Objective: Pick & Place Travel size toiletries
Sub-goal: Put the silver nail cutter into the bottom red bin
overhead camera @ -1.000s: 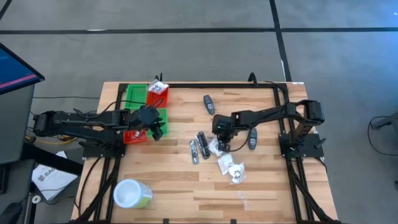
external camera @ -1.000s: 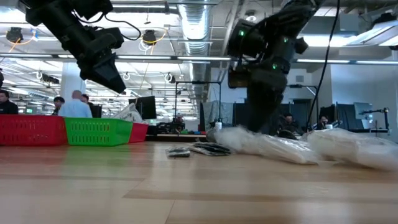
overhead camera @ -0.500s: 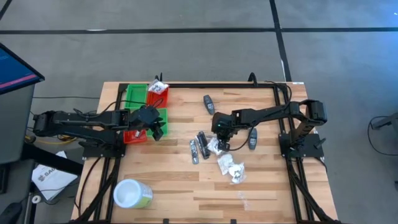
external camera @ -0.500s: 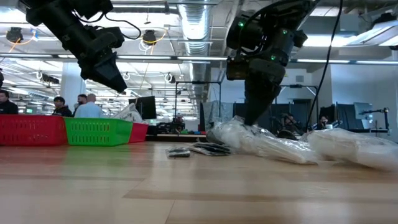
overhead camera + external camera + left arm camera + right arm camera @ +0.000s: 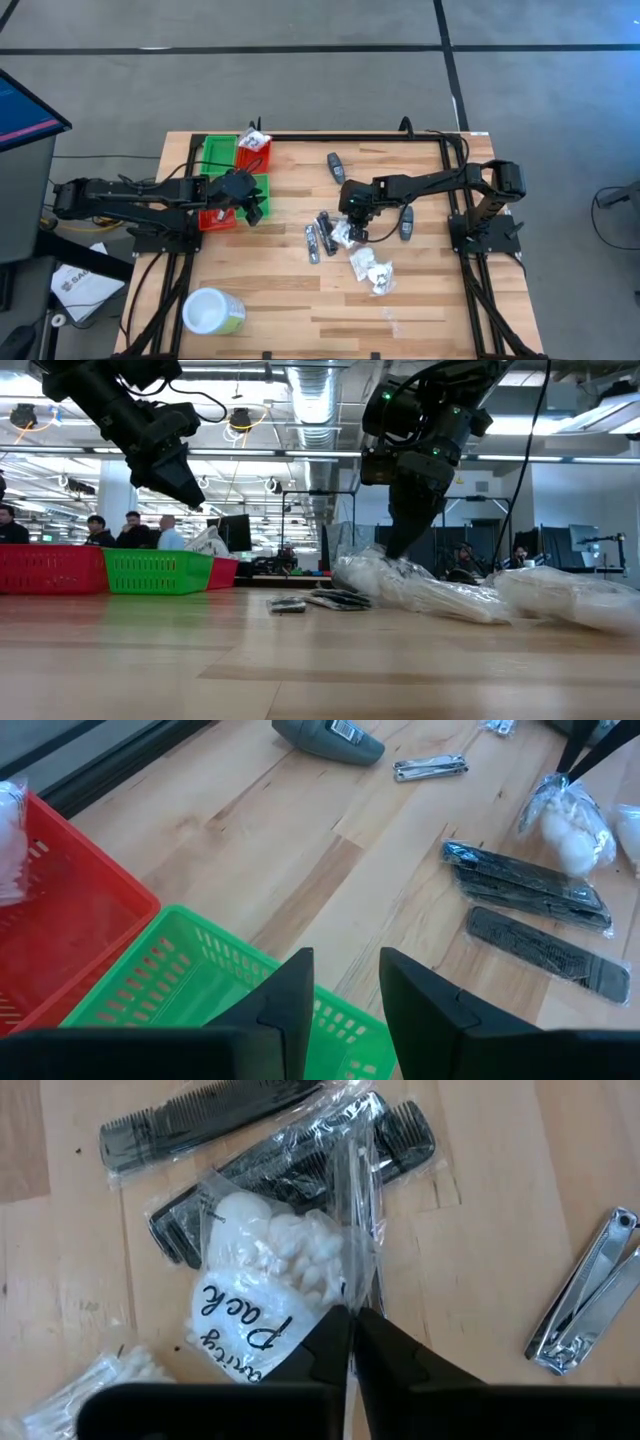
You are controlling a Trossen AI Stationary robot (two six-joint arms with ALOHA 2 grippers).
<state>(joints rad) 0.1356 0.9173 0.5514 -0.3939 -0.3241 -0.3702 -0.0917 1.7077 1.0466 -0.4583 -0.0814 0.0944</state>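
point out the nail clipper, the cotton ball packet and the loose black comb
nail clipper [image 5: 585, 1295], right wrist view, middle of its metal body
cotton ball packet [image 5: 265, 1275], right wrist view, white cotton inside
loose black comb [image 5: 205, 1115], right wrist view, spine

Right tool [image 5: 351, 226] low near counter centre, fingers pinched together, arm stretched in from right edge. Left tool [image 5: 255, 210] raised near left edge, fingers slightly parted.

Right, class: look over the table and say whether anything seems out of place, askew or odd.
Nothing is spilled or broken. One oddity: the right gripper is shut on only a thin fold of the clear wrapper of the cotton packet, which lies partly over the wrapped black combs. The nail clippers lie loose beside them.
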